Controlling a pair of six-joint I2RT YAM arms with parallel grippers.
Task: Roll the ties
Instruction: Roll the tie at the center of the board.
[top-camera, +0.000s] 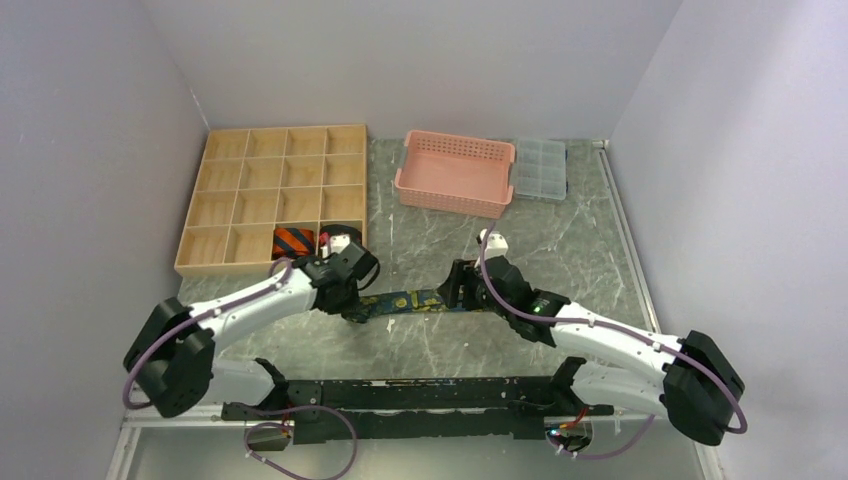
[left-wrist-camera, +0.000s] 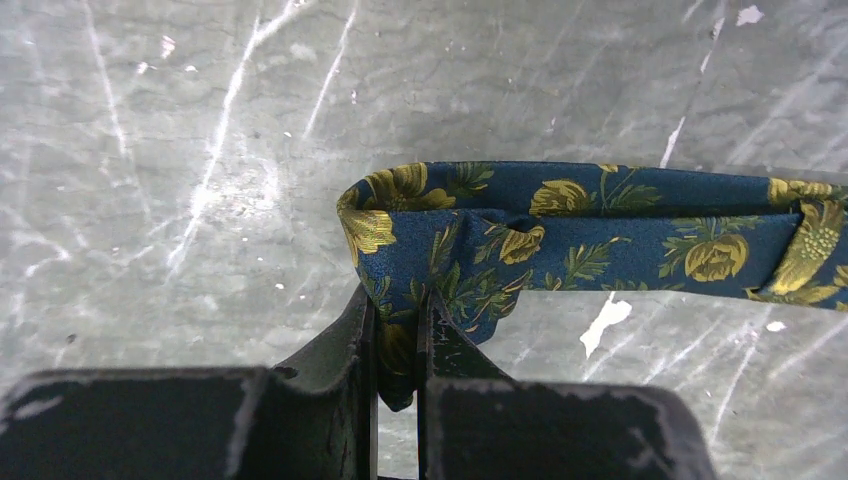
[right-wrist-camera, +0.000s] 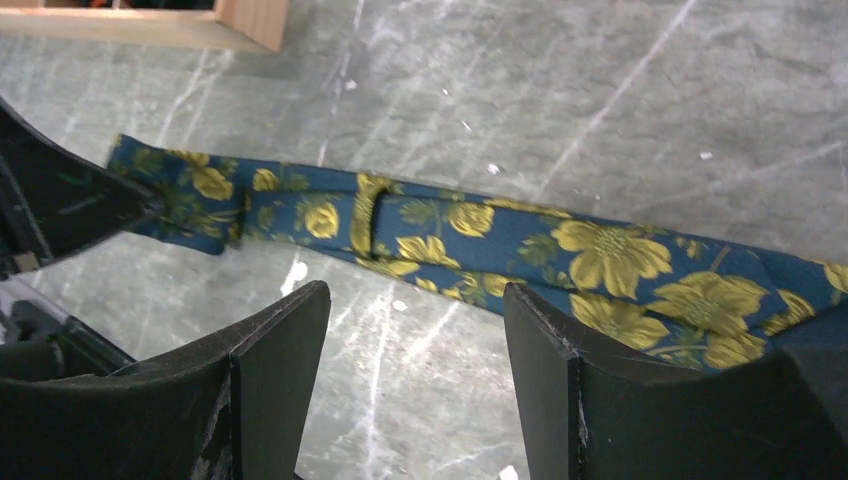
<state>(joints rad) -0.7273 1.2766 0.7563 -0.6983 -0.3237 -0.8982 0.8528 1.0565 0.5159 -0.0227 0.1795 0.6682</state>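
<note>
Floral tie (top-camera: 410, 301): dark blue cloth printed with yellow flowers and green leaves, lying flat in a line across the grey marbled table (top-camera: 560, 250), between the two arms.
Tie's left end (left-wrist-camera: 380, 215): folded back over itself, with a rounded fold at the tip.
Tie's loop (right-wrist-camera: 365, 215): a narrow band of the same cloth runs crosswise over the strip; any writing on it is too small to read.
Left gripper (top-camera: 352, 312): fingers (left-wrist-camera: 355, 330) pressed together, pinching the folded end of the floral tie (left-wrist-camera: 600, 230) between them, low at the table.
Right gripper (top-camera: 458, 290): fingers (right-wrist-camera: 290, 330) spread wide, nothing between them; in the right wrist view the floral tie (right-wrist-camera: 500, 240) lies just beyond the fingertips and its wider part passes behind the right-hand finger.
Striped tie (top-camera: 294, 240): orange and black, sitting in the wooden tray (top-camera: 225, 268), nearest row, third compartment from the left.
Wooden tray's place: far left of the table, just behind the left gripper.
Pink basket (top-camera: 450, 205): at the back, middle of the table.
Clear plastic box (top-camera: 540, 168): divided into cells, just beside the basket on its right.
</note>
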